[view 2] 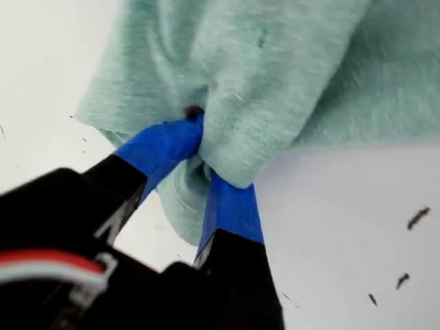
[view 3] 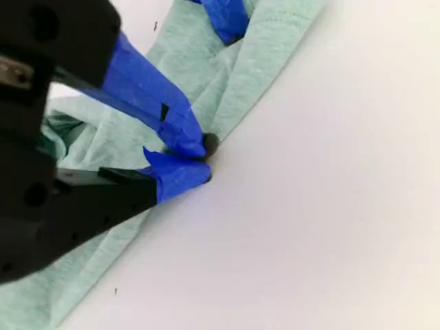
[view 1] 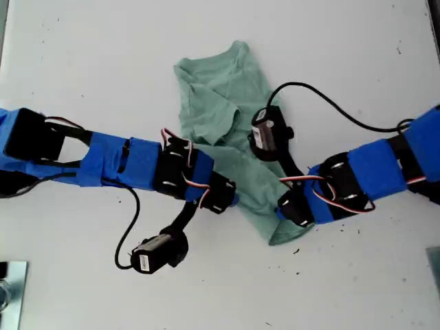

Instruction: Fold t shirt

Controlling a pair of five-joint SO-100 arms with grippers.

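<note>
White worktop (view 1: 82, 62) carries the limp, light t shirt (view 1: 220, 103) mid-frame in the exterior view, my first gripper (view 2: 203, 161) pinching a bunched fold, my second gripper (view 3: 196, 159) clamping its hem—edges seem the best holds.

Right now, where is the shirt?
In the exterior view the shirt lies crumpled mid-table, between both arms, each gripper pinching its lower edge.

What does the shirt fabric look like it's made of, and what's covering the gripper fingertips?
The t shirt looks like soft heathered knit, probably cotton: matte, fuzzy, bunching in loose folds. My first gripper has fingertips wrapped in what looks like blue tape, matte and creased, over black plastic.
</note>
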